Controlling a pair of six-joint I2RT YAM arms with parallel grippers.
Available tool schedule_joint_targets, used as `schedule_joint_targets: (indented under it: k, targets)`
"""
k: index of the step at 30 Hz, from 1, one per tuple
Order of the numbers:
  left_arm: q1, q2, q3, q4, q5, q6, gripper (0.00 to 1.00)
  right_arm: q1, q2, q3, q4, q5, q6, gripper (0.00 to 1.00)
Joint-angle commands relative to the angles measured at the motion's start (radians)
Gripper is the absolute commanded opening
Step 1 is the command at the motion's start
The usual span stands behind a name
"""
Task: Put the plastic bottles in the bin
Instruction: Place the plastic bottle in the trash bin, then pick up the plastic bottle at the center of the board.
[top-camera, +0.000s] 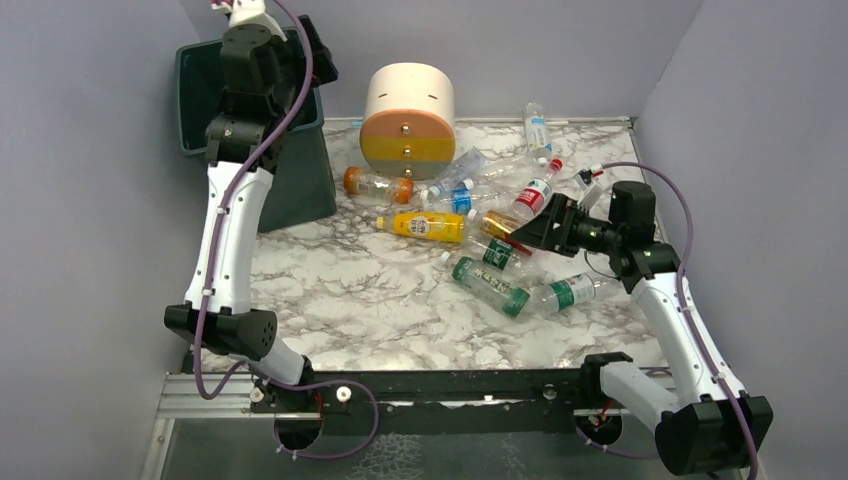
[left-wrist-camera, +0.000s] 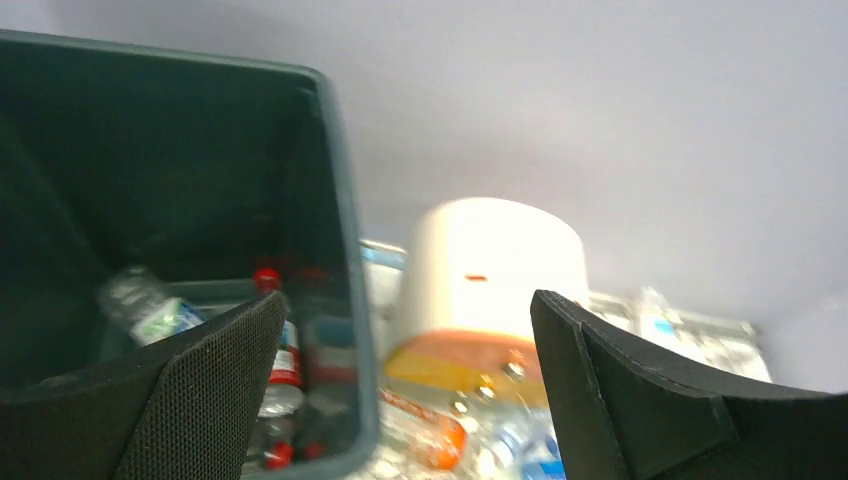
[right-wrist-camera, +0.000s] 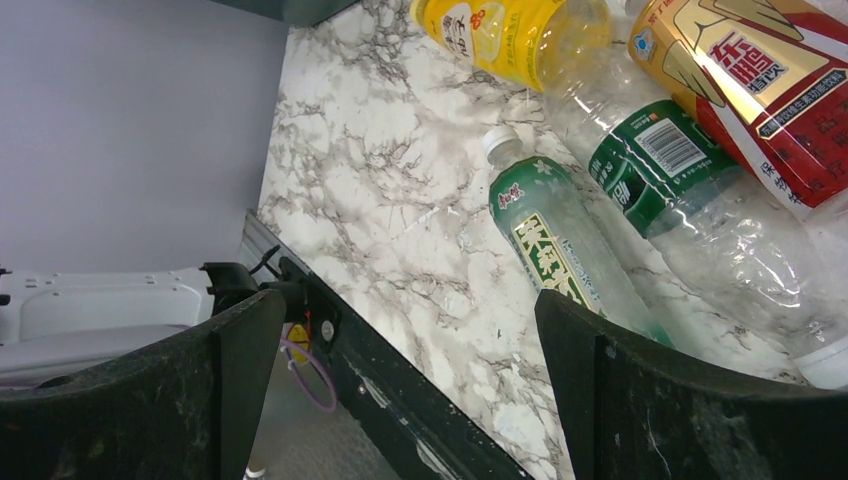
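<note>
The dark green-grey bin (top-camera: 300, 185) stands at the back left. My left gripper (top-camera: 318, 58) is open and empty above its right rim. In the left wrist view (left-wrist-camera: 407, 300) the bin's inside (left-wrist-camera: 330, 200) holds a clear bottle (left-wrist-camera: 150, 310) and a red-capped bottle (left-wrist-camera: 283, 360). Several bottles lie in a pile right of centre: orange (top-camera: 377, 184), yellow (top-camera: 425, 226), green (top-camera: 490, 285), red-labelled (top-camera: 535, 195). My right gripper (top-camera: 522, 232) is open and empty just above the pile. Its wrist view (right-wrist-camera: 410, 300) shows the green bottle (right-wrist-camera: 560, 240) by the right finger.
A round cream, orange and yellow drawer unit (top-camera: 408, 118) stands at the back centre, right of the bin. One bottle (top-camera: 537, 128) lies by the back wall. Grey walls close in the marble table (top-camera: 340, 290). Its black front rail (right-wrist-camera: 400, 390) runs below the right gripper.
</note>
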Motion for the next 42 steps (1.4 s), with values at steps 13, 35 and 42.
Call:
schedule_joint_targets:
  k: [13, 35, 42]
  targets:
    - [-0.321, -0.143, -0.339, -0.092, 0.218, -0.122, 0.98, -0.004, 0.019, -0.046, 0.049, -0.028, -0.005, 0.99]
    - [-0.490, -0.144, -0.600, 0.020, 0.214, -0.209, 0.98, 0.129, 0.233, -0.074, 0.009, 0.279, -0.166, 0.96]
    - [-0.492, -0.156, -0.619, 0.016, 0.202, -0.201, 0.97, 0.277, 0.292, -0.029, -0.012, 0.436, -0.179, 0.95]
